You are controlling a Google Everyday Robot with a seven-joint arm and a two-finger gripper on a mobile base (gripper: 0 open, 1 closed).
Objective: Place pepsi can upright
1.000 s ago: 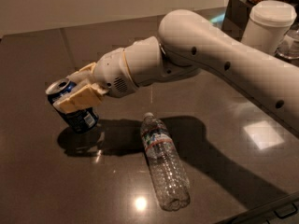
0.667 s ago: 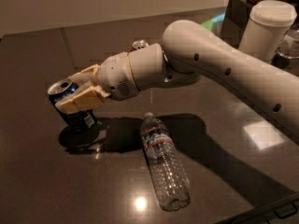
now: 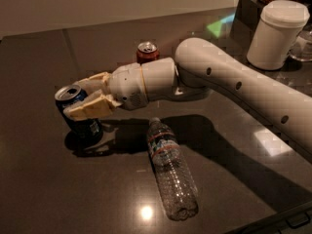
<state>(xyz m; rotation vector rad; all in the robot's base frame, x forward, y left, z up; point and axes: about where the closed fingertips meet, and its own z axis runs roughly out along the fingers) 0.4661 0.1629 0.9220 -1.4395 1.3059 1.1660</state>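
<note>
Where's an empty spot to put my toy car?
Bare dark tabletop lies in the near left corner, in front of the dark blue Pepsi can that the robot's hand is letting go of, left of the clear plastic water bottle. Also far left, beside the red cola can. The right is crowded by the arm and white tub.

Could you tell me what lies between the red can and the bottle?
The arm's wrist, in the camera view; the gripper is at the pepsi can.

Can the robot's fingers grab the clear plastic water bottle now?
Probably not yet: the gripper, at the left, is letting go of the dark blue aluminium pepsi can. The clear plastic water bottle lies unblocked nearby.
</note>
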